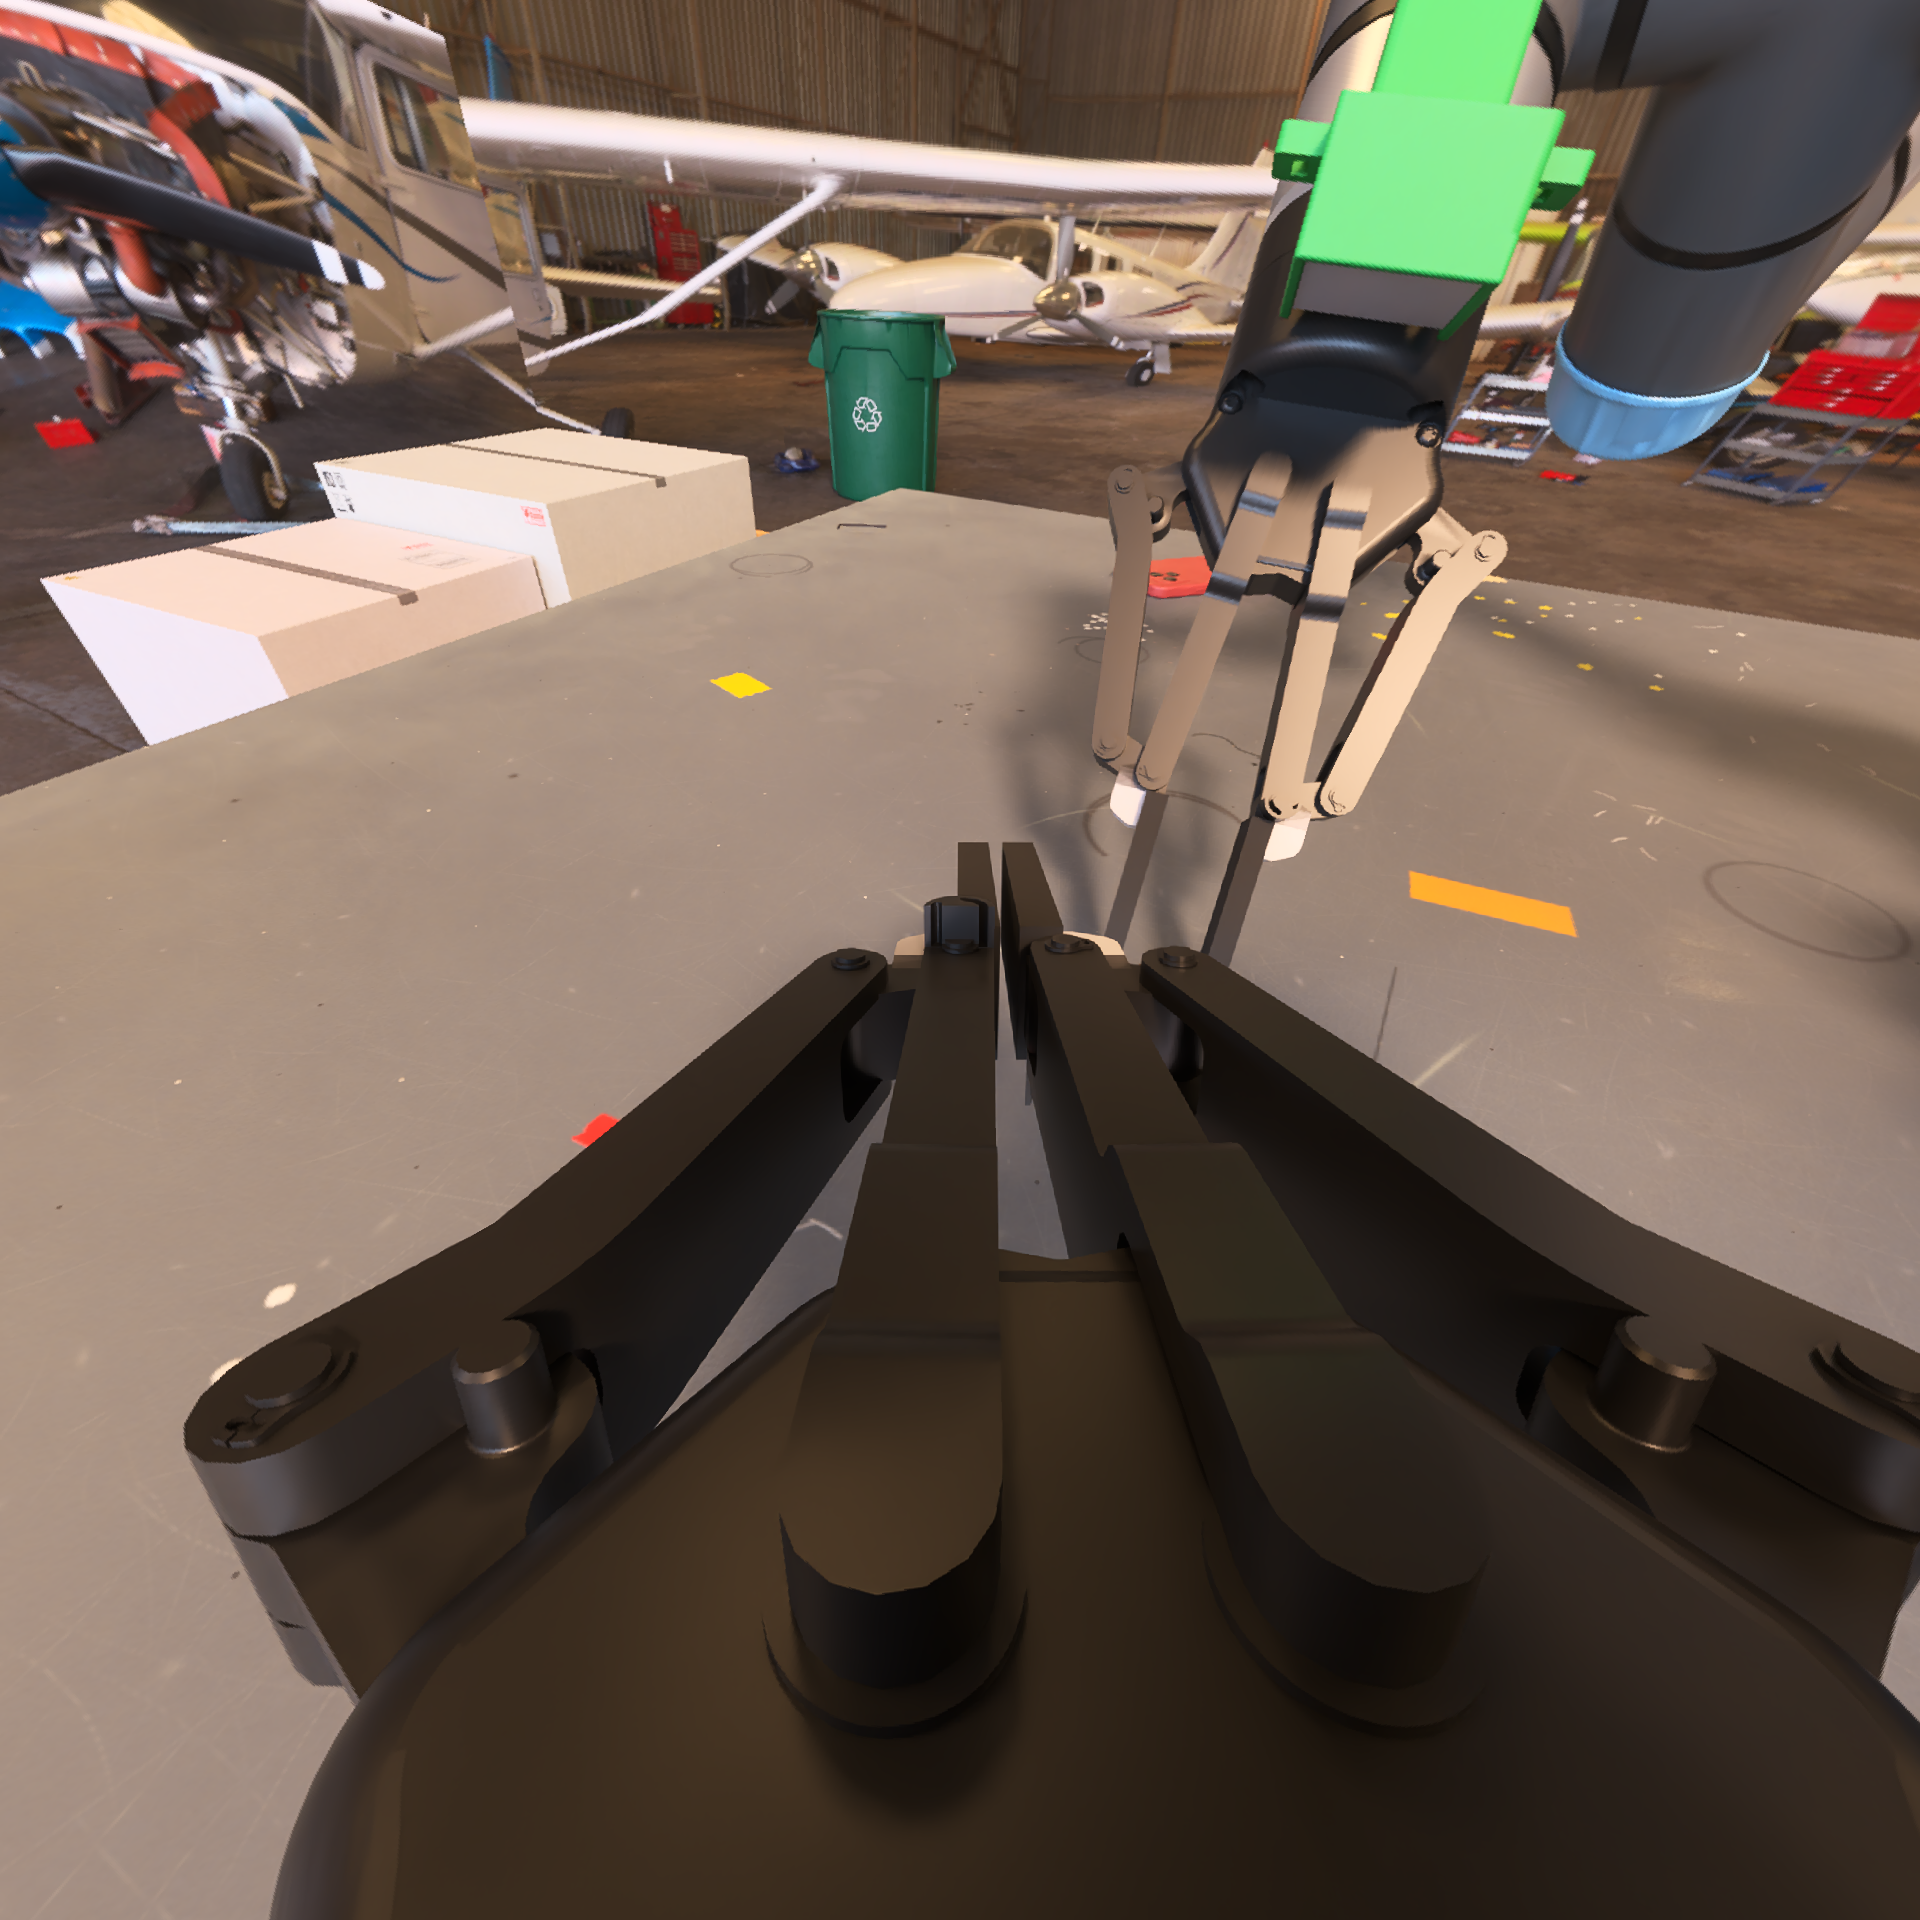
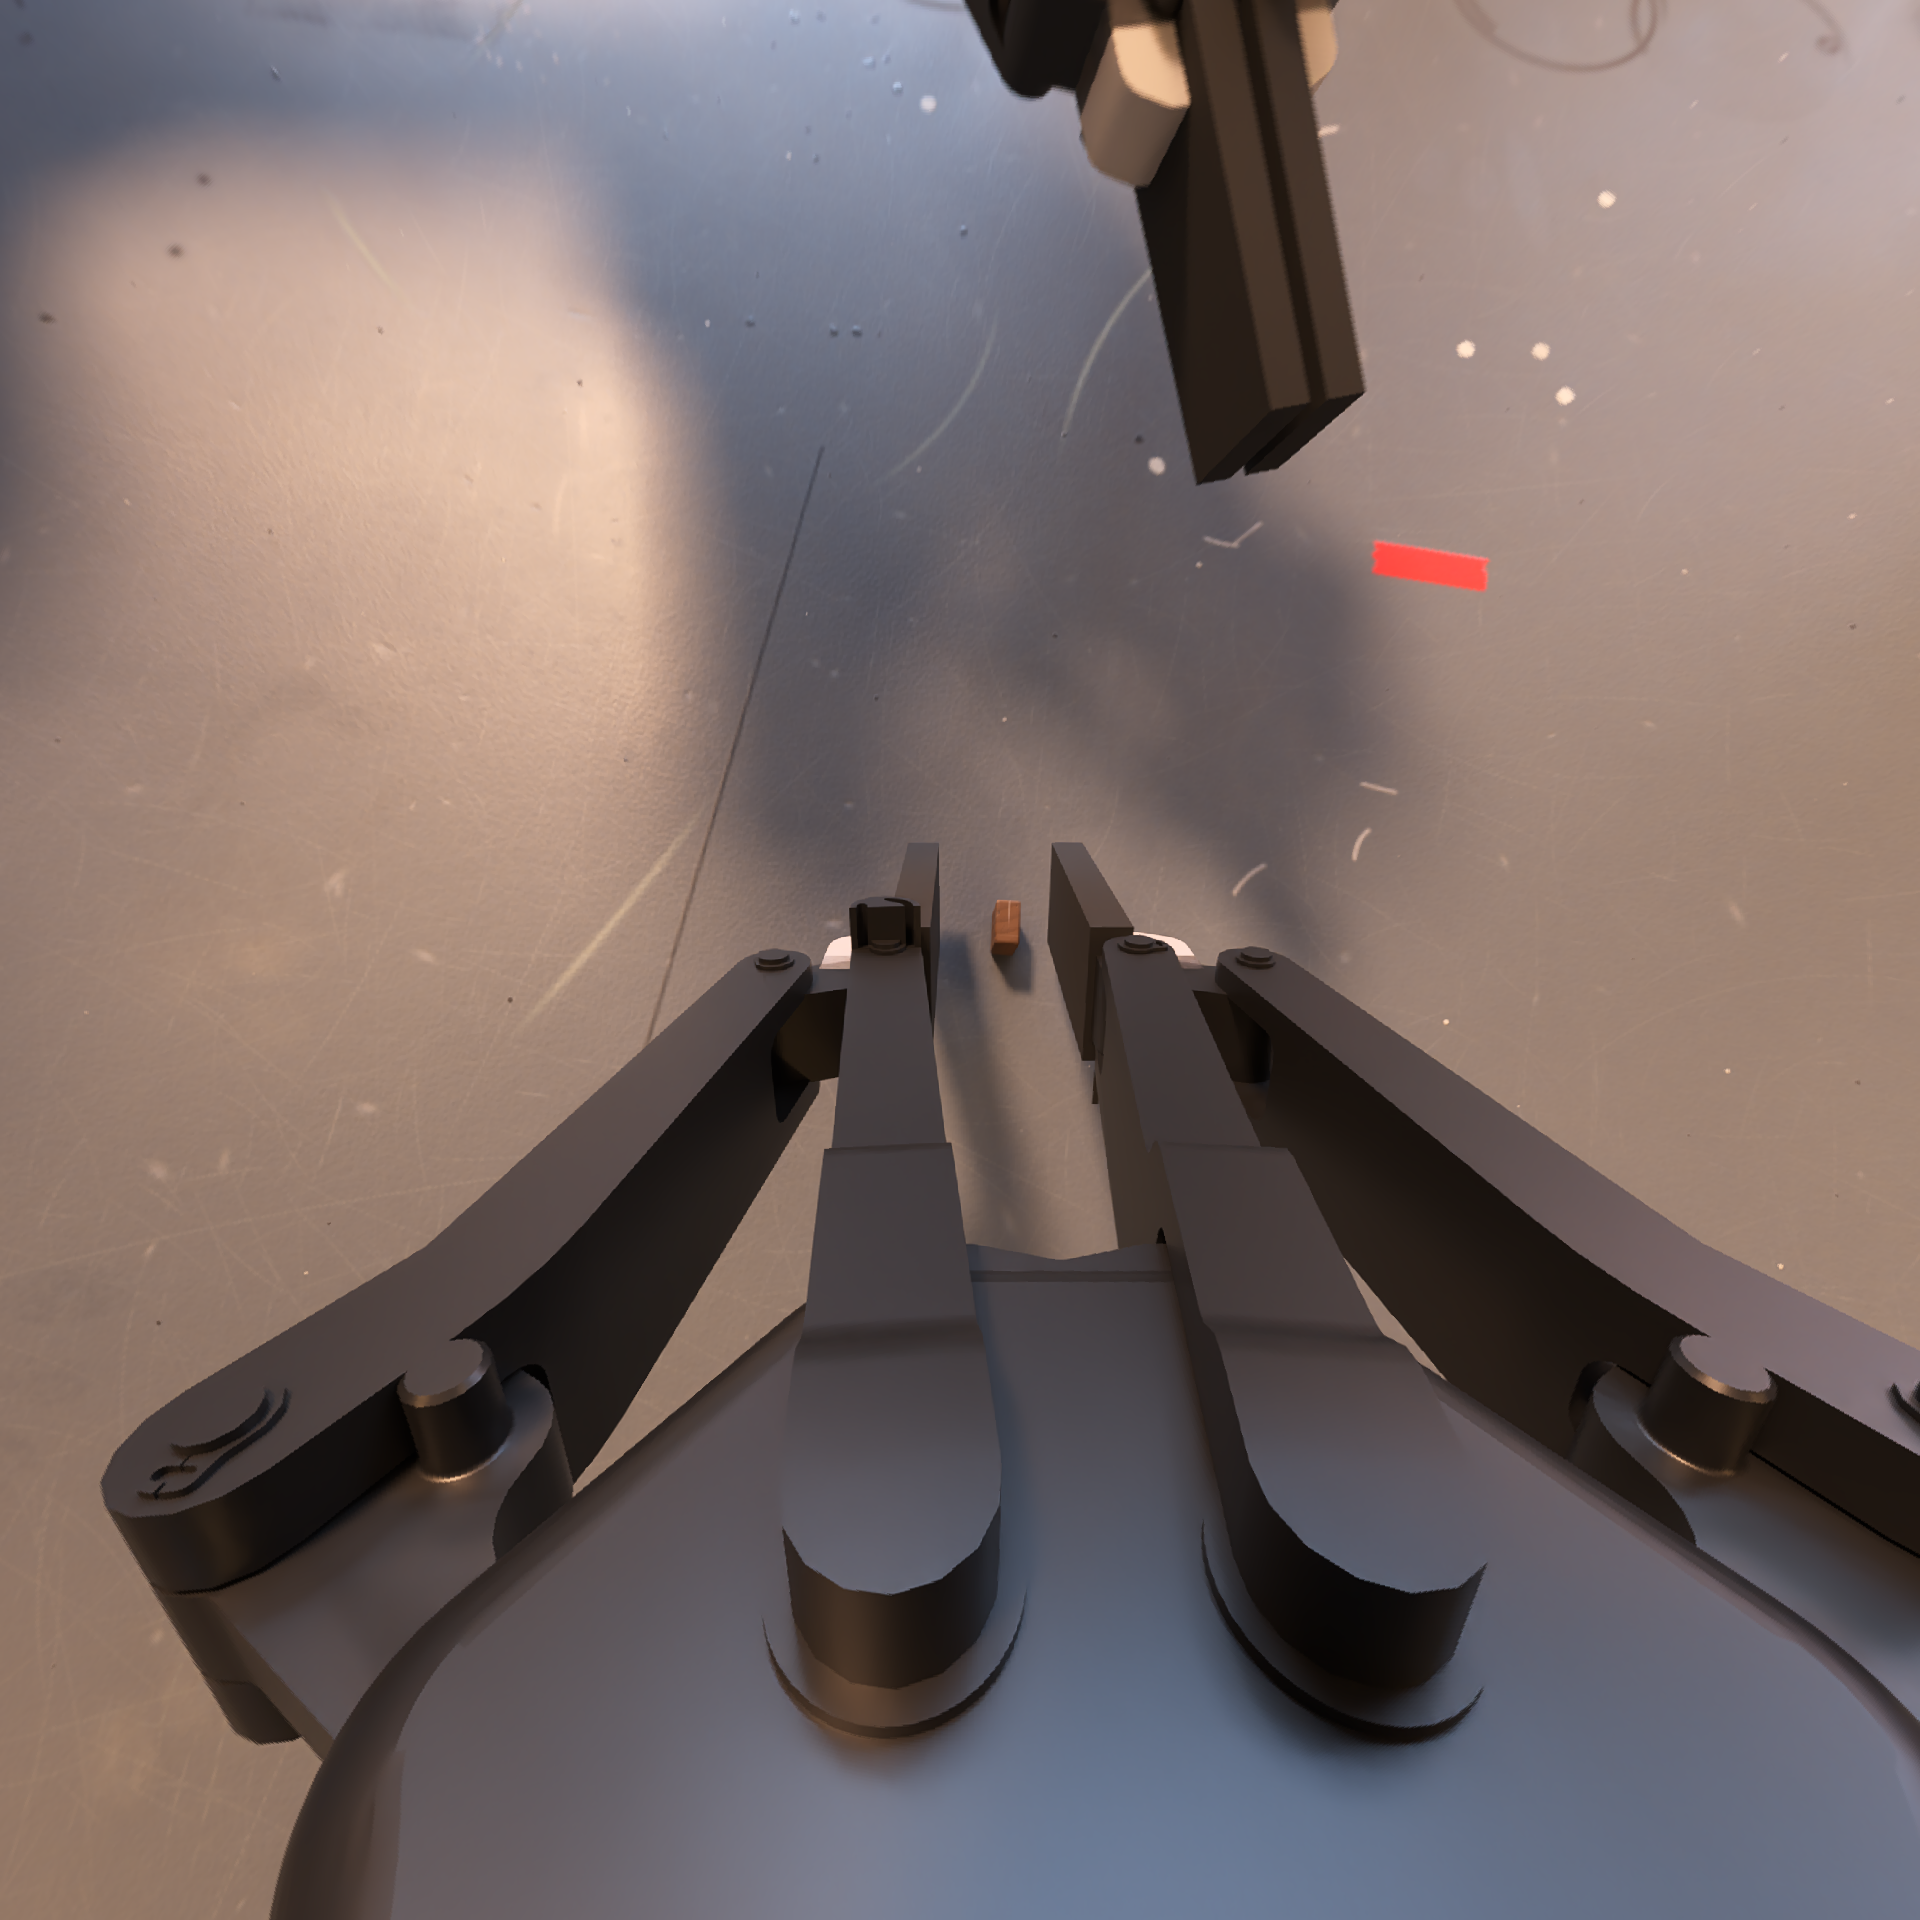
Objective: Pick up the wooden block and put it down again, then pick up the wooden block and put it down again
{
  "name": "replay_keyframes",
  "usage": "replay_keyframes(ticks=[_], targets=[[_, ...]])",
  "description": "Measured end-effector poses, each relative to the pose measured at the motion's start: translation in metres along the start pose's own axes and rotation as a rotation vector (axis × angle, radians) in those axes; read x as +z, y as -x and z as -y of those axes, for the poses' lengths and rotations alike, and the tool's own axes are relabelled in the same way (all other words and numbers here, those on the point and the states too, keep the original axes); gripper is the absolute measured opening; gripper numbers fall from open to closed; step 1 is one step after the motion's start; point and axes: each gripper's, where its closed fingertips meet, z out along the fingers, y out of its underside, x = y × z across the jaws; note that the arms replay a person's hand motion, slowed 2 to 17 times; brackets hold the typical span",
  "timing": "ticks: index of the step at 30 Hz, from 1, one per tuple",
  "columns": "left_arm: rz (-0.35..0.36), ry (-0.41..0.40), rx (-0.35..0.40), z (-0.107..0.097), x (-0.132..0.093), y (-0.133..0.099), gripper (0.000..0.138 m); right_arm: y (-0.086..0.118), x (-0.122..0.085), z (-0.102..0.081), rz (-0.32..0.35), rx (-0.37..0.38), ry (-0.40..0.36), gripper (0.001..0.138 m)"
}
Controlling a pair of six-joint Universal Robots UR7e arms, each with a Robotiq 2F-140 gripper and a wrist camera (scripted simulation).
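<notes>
The wooden block (image 2: 1006, 927) is a small brown piece lying on the grey table (image 2: 416, 623). In the right wrist view it shows in the gap between my right gripper's fingers. My right gripper (image 2: 992, 883) points down over it, its jaws a little apart and wider than the block, touching nothing. My left gripper (image 1: 997, 862) is shut and empty, held above the table just beside the right one. Its closed fingers also show at the top of the right wrist view (image 2: 1268, 312). The right gripper (image 1: 1179, 894) shows in the left wrist view, its tips hidden. The block is hidden there.
Tape marks lie on the table: red (image 2: 1431, 566), orange (image 1: 1491, 904), yellow (image 1: 740, 684). Beyond the table's far edge stand two cardboard boxes (image 1: 540, 499), a green bin (image 1: 881, 400) and parked aircraft (image 1: 1039, 281).
</notes>
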Motion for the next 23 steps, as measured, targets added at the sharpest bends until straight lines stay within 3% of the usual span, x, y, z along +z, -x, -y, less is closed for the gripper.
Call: replay_keyframes(ticks=[11,16,23], targets=[[-0.045,-0.029,-0.015,0.005,-0.001,-0.007,0.004,-0.016,-0.024,0.028,-0.010,0.085,-0.237,0.033],[-0.047,-0.027,-0.010,0.005,-0.001,-0.008,0.004,-0.015,-0.021,0.020,0.020,0.105,-0.210,0.034],[-0.051,-0.026,-0.011,0.004,-0.001,-0.009,0.004,-0.016,-0.013,0.010,0.002,0.087,-0.147,0.034]])
